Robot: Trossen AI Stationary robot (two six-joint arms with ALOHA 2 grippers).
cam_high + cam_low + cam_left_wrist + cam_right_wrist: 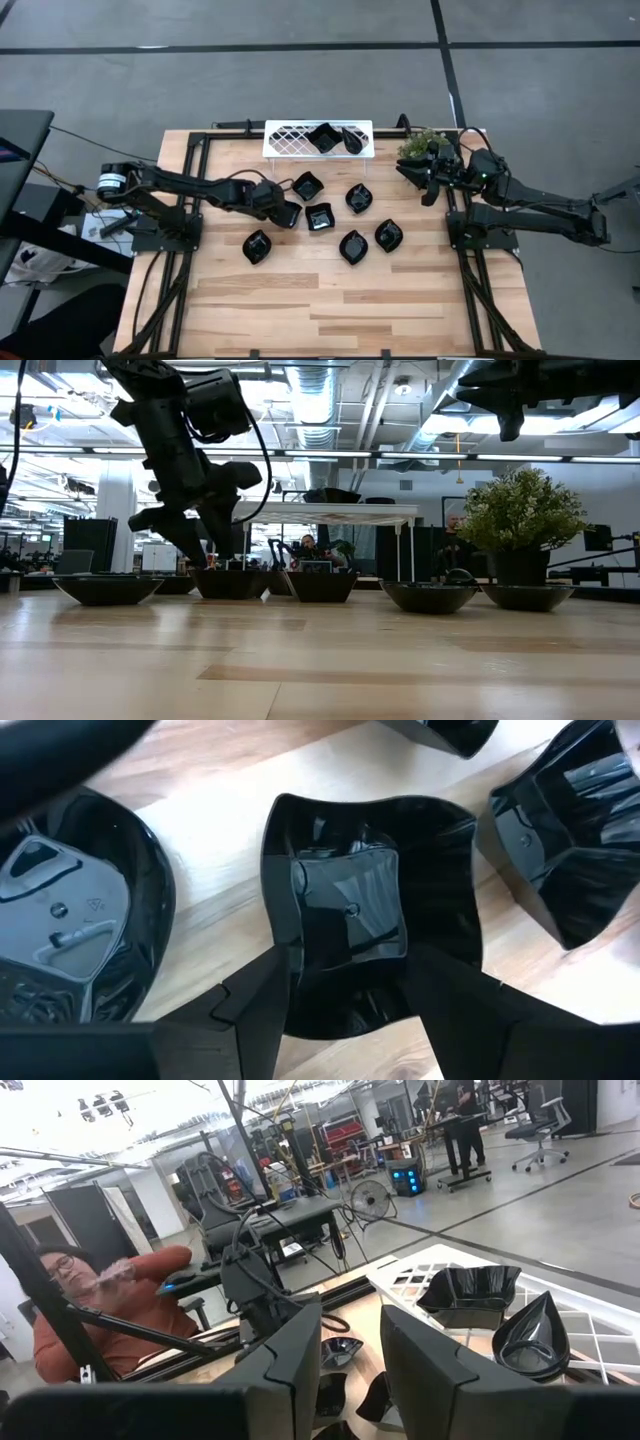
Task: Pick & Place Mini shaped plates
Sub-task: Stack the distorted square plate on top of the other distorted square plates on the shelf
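My left claw [283, 211] is spread, fingers straddling a wavy square plate [370, 910] on the surface, directly below it; other plates [320, 216] sit just beside, tight clearance. White tray [290, 140] lies beyond at the far edge, holding two already. Right claw [432, 180] waits near the plant [420, 145], fingers parted, nothing held.

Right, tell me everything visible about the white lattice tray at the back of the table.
The white lattice tray is a flat rectangle with a diamond-mesh top, looking like painted metal or plastic. It sits level at the table's far edge, roughly centred, raised slightly on legs in the low view. Two glossy black mini plates rest on its right half: a wavy-edged square plate and a slim teardrop plate beside it. The left half is bare mesh. Neither gripper touches it.
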